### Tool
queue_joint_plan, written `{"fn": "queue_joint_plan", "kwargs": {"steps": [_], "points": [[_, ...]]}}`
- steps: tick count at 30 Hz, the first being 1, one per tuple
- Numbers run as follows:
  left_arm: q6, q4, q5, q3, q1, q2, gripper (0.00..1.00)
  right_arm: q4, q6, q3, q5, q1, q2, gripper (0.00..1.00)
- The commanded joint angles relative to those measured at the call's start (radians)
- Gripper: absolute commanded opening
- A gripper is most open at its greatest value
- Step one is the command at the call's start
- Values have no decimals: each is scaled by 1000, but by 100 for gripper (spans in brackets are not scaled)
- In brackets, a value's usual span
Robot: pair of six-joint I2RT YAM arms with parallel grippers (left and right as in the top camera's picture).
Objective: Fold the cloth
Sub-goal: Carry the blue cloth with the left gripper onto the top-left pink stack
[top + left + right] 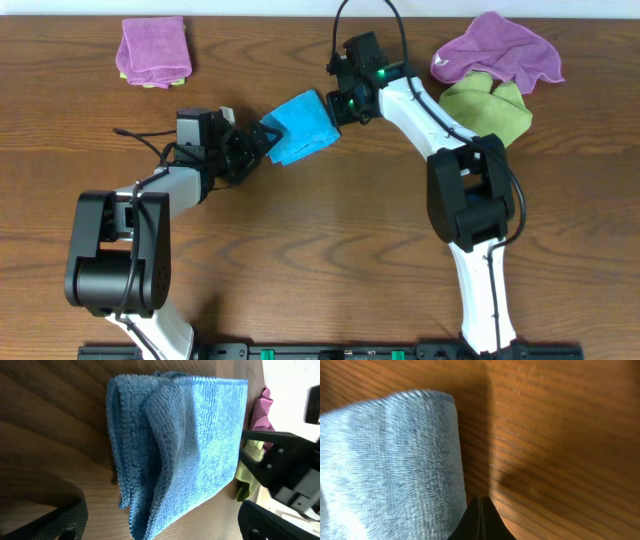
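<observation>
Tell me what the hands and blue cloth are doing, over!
Left hand open, facing cloth. Right hand shut beside it. Cloth folded, nothing blocking.

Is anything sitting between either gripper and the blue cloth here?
Nothing visible does. The cloth lies folded on bare wood with the left gripper at one end and the right gripper at the other; the purple cloths and green cloth lie well aside.

I am looking down at the cloth (302, 127): bright sky-blue microfibre, plain and soft, lying folded into a small thick rectangle on the wooden table (350, 250) and sitting askew to the table's edges. From my left wrist, its stitched edges are stacking in several layers along one side, and a rounded fold is bulging across its middle.
</observation>
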Motion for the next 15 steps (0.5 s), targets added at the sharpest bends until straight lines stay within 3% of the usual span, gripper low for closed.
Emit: {"fn": "queue_joint_plan", "kwargs": {"steps": [1,14,15], "points": [[-9,-6,-50,-2,-8,28,98,-1,35,7,-31,22,32,1],[-57,33,-59,-2,-28,112,98,-26,35,7,-82,121,35,1],[-66,46,-55,-2,-29,124,92,-29,35,7,-82,122,35,1]]}}
